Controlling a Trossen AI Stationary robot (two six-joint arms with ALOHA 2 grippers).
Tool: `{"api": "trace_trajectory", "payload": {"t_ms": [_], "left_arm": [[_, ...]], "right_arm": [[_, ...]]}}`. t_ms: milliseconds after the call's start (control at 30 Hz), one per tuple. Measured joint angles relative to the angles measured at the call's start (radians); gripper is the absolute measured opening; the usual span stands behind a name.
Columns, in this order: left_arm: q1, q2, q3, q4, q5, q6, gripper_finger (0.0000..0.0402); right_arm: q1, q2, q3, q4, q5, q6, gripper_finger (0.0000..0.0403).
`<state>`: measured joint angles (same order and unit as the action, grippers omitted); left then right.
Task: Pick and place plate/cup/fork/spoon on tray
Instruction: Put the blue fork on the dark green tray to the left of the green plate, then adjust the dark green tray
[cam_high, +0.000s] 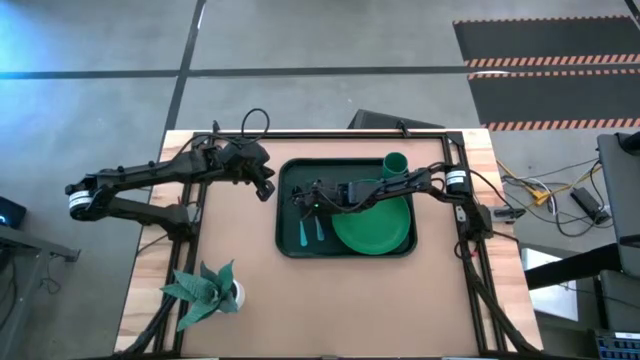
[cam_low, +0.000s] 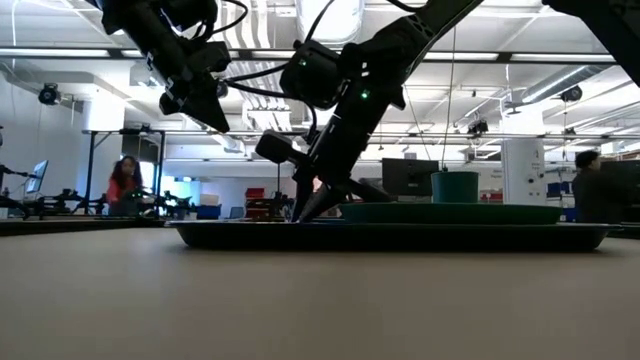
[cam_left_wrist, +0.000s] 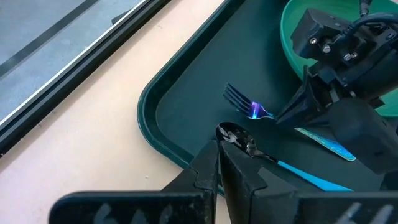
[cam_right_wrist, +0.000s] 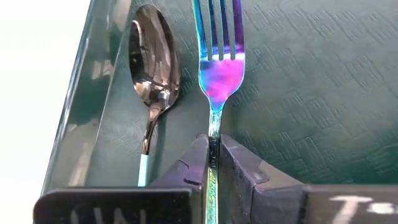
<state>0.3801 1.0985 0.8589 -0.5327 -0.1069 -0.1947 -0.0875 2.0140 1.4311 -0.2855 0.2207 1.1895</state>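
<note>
Worktop is carrying the tray (cam_high: 285, 215) with plate (cam_high: 378, 228), cup (cam_high: 395, 163) and spoon (cam_right_wrist: 152, 62) loaded; my right tool (cam_right_wrist: 213, 155) is clamping the fork (cam_right_wrist: 219, 56), lowering it beside the spoon; left tool (cam_high: 268, 187) is waiting clenched.

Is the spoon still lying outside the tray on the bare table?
No, the spoon lies inside the tray, right beside the fork that the right gripper is pinching.

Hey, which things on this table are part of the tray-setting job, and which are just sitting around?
Part of the job:
tray
plate
cup
spoon
fork, held in the right gripper

Just sitting around:
potted plant
left gripper, shut, beside the tray
</note>
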Motion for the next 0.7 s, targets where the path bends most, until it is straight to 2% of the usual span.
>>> {"api": "trace_trajectory", "payload": {"t_ms": [433,567,700], "left_arm": [[0.000,0.000,0.000,0.000,0.009,-0.008,0.0000],[0.000,0.000,0.000,0.001,0.009,-0.010,0.0000],[0.000,0.000,0.000,0.013,-0.009,-0.012,0.0000]], "right_arm": [[0.000,-0.006,0.004,0.059,-0.030,-0.060,0.0040],[-0.003,-0.052,0.063,0.089,-0.107,-0.184,0.0040],[-0.013,-0.136,0.131,0.070,-0.127,-0.411,0.0040]]}}
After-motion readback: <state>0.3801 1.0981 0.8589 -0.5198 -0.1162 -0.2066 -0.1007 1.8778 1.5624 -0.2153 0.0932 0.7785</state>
